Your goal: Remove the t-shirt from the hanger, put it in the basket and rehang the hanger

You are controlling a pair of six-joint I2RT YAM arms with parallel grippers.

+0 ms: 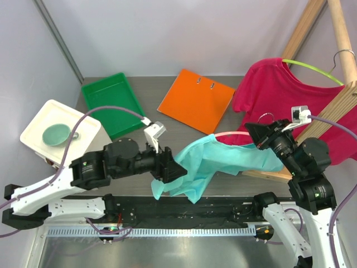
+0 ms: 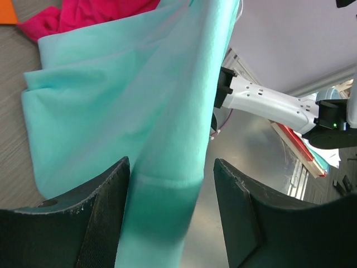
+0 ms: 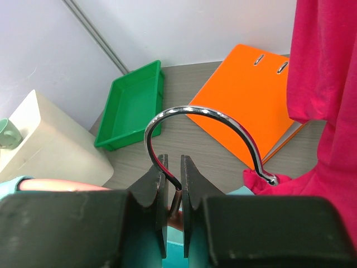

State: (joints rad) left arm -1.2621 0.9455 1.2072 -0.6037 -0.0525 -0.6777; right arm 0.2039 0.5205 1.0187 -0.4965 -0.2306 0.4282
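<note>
Grey table (image 1: 150,92), white walls. Left of the hanger (image 1: 237,134), the left gripper (image 1: 170,170) is part open around a thick fold of the teal t-shirt (image 1: 223,156). The shirt stretches back to the hanger, apparently not yet free. The right gripper (image 1: 257,133) pinches the hanger's hook. I'd judge removal roughly half done. Beyond the hanger lie a green tray (image 1: 109,100) and an orange folder (image 1: 195,100). A red t-shirt (image 1: 279,95) hangs just right, a likely snag.

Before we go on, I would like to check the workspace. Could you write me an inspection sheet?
Surface: grey table.
Job's things: teal t-shirt on the hanger, stretched between both arms.
Clutter: orange folder, green tray, white box with bowl, red t-shirt on wooden rack.
Grippers: left gripper astride the teal cloth, grip unclear; right gripper shut on the hanger hook.
Cables: purple cables loop over both arms.
Surroundings: pale walls.
</note>
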